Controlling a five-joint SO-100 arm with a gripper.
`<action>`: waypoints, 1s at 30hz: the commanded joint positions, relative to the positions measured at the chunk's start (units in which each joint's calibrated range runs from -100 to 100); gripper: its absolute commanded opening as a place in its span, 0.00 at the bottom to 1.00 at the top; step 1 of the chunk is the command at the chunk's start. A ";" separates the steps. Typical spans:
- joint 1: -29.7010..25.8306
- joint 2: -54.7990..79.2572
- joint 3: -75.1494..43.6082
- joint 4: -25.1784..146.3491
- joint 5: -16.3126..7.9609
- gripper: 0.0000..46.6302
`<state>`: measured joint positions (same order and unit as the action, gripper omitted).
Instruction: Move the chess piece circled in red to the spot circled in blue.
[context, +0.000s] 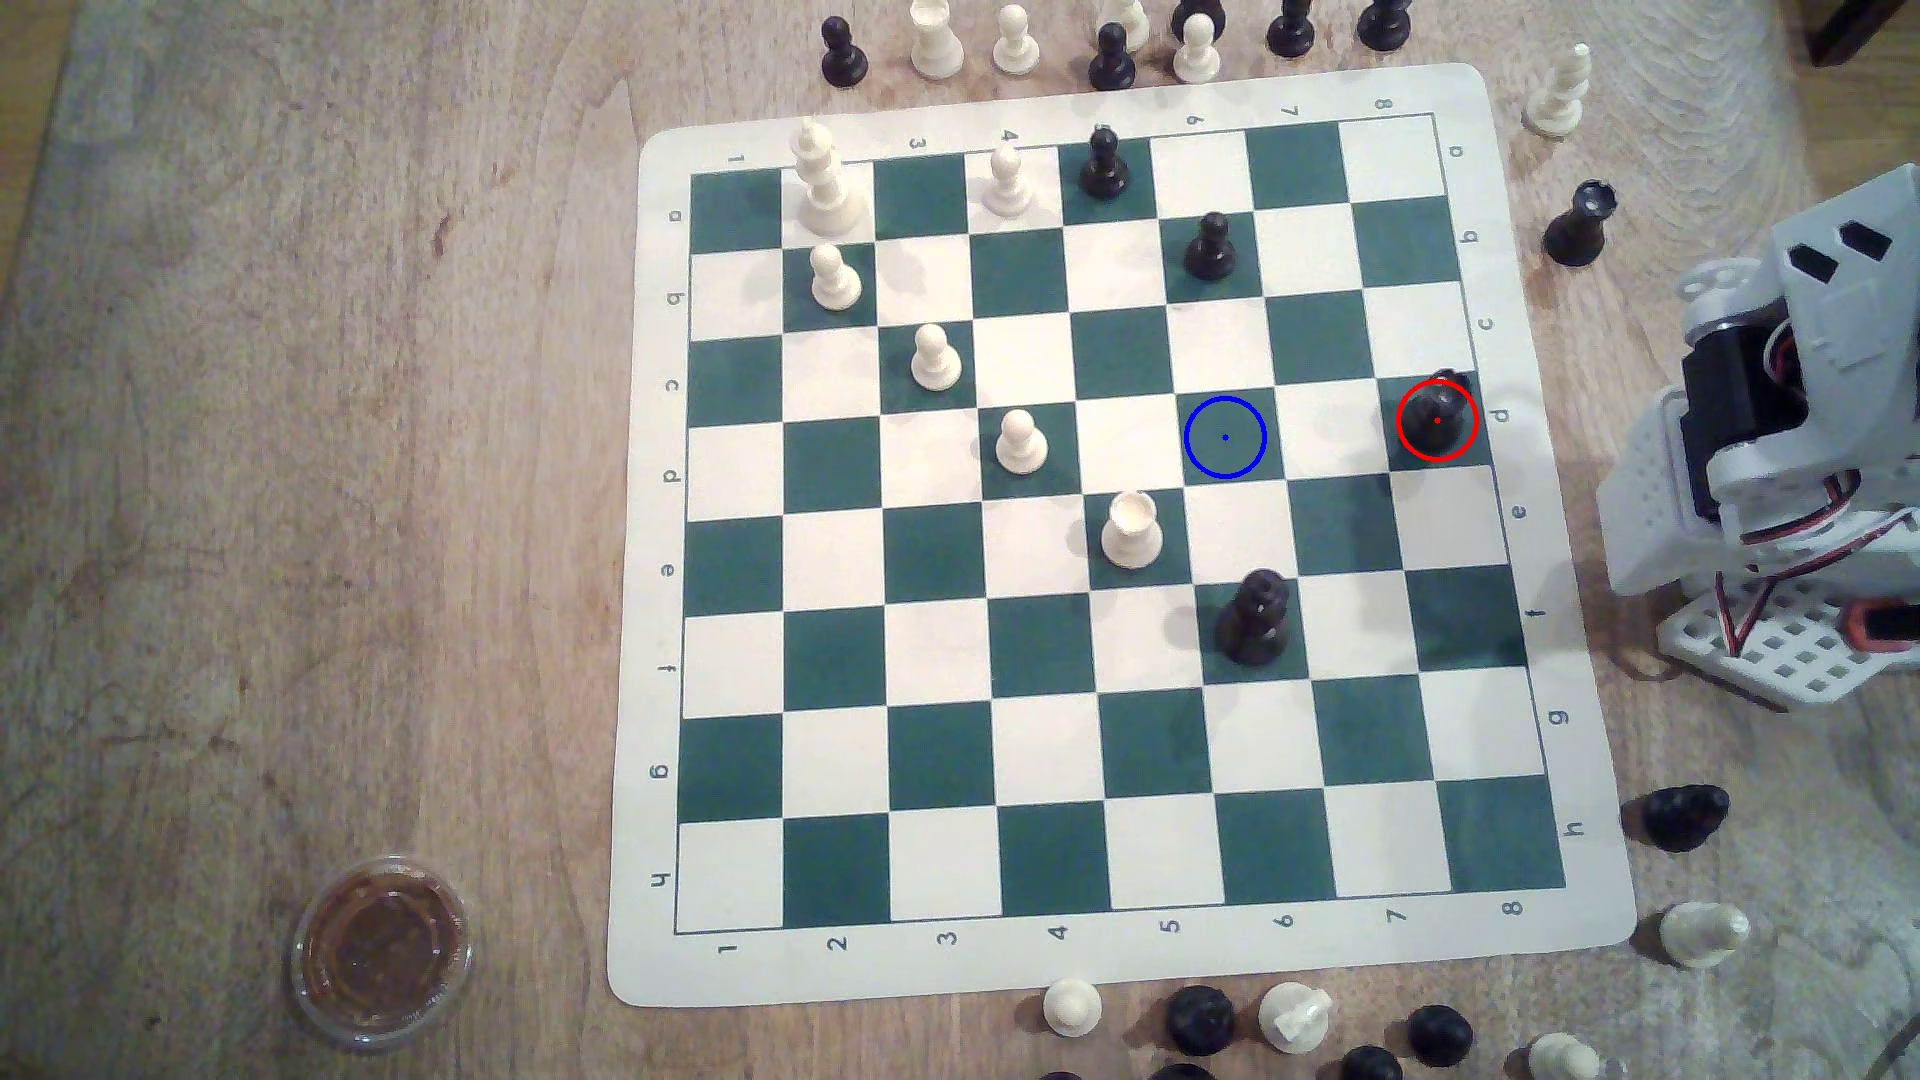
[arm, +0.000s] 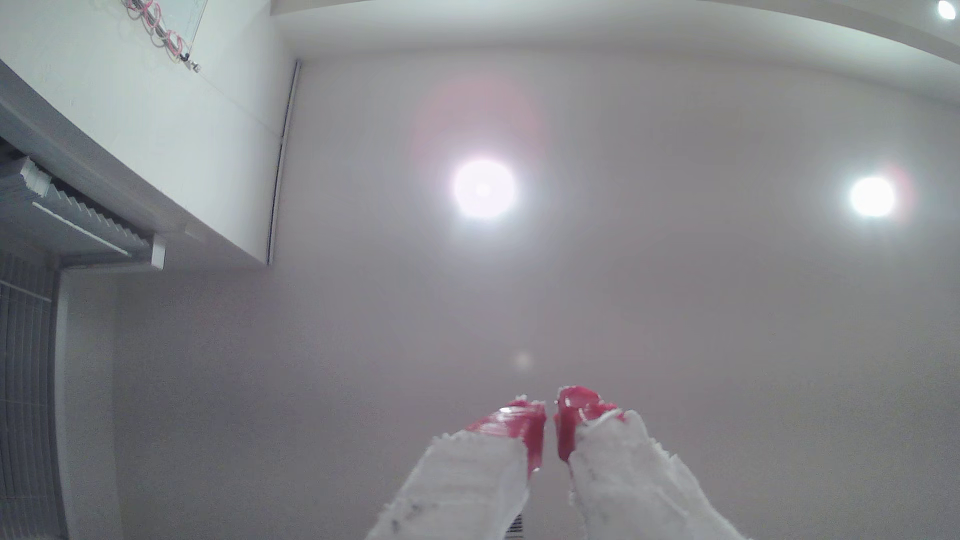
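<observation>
Exterior view: the chess piece stands red-ringed on a green square at board row d, file 8, two squares toward that view's right of the spot; border reads 1–8, a–h. Wrist view: gripper, red-tipped, nearly closed, empty, pointing at ceiling lights.
</observation>
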<state>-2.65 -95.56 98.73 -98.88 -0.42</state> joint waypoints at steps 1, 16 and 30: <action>2.22 -0.20 1.17 1.67 0.10 0.04; 18.02 -0.20 -29.02 82.83 -0.24 0.04; 31.48 -0.45 -49.69 161.37 -1.03 0.26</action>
<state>24.85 -95.81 56.89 37.05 -0.61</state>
